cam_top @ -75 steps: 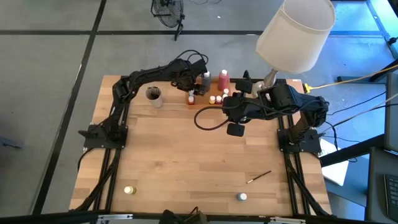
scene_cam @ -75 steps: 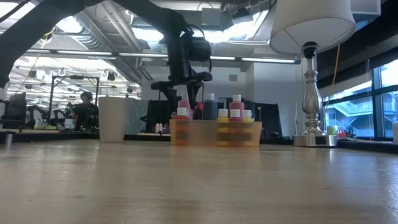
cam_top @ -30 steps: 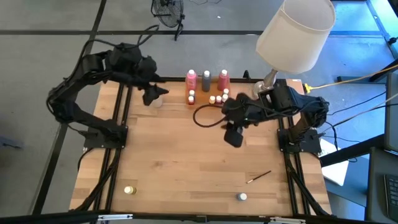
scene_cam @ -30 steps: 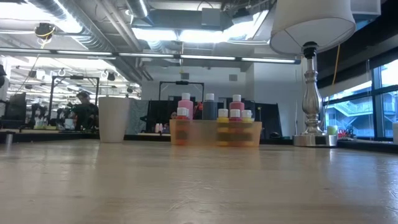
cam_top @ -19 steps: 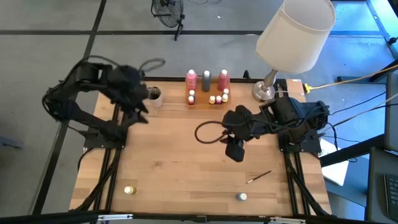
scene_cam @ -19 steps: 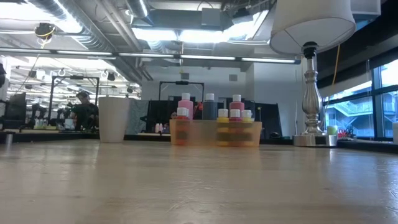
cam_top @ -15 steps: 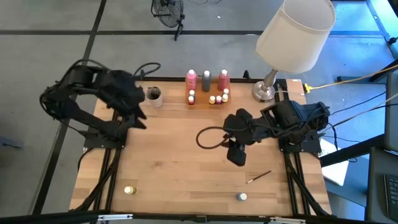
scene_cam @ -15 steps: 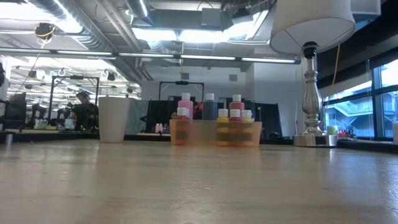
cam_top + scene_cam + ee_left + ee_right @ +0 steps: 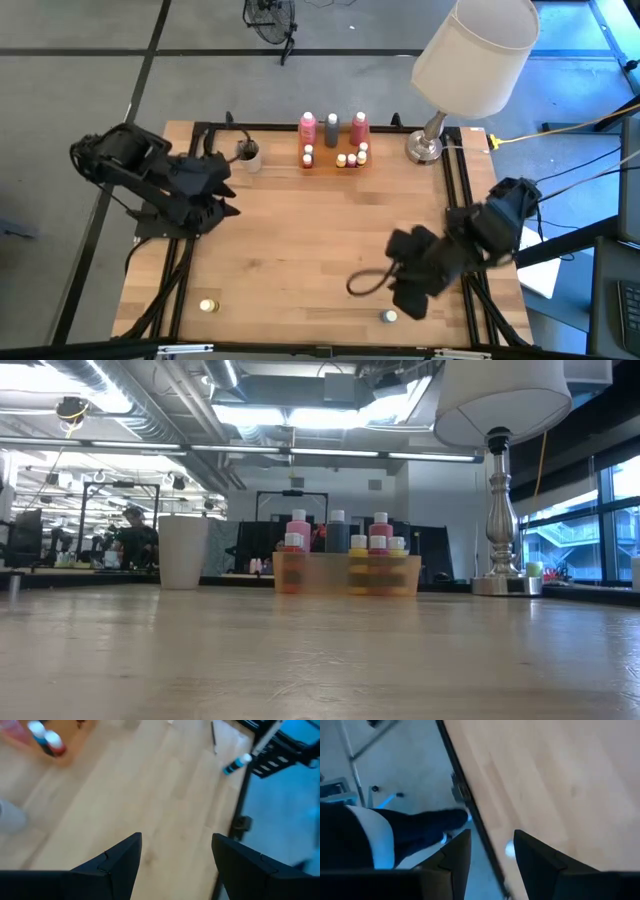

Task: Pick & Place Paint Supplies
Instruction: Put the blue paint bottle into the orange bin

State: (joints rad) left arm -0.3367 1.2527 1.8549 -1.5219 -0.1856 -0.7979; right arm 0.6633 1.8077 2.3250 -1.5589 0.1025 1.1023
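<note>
The paint supplies stand in an orange tray [image 9: 333,160] at the table's far edge: two pink bottles [image 9: 307,126] and a grey bottle [image 9: 332,125], with small pots in front. A yellow-lidded pot [image 9: 208,306] rests near the front left. A white-capped pot [image 9: 388,317] stands upright near the front right [image 9: 237,764], with a thin brush [image 9: 213,732] beyond it. My left gripper [image 9: 228,197] hangs open over the table's left side [image 9: 175,855]. My right gripper [image 9: 408,300] hangs open above the front right [image 9: 490,852]. Both are empty.
A beige cup [image 9: 247,153] stands left of the tray. A lamp [image 9: 430,140] with a wide white shade stands at the far right corner. The middle of the wooden table [image 9: 300,240] lies bare. The low view shows no gripper.
My left gripper has swung from over the tray's left end at the far edge toward the table's left and near side, turning as it went. My right gripper has swung from the middle, in front of the tray, toward the near right corner, and now covers the brush from above. Both stayed open.
</note>
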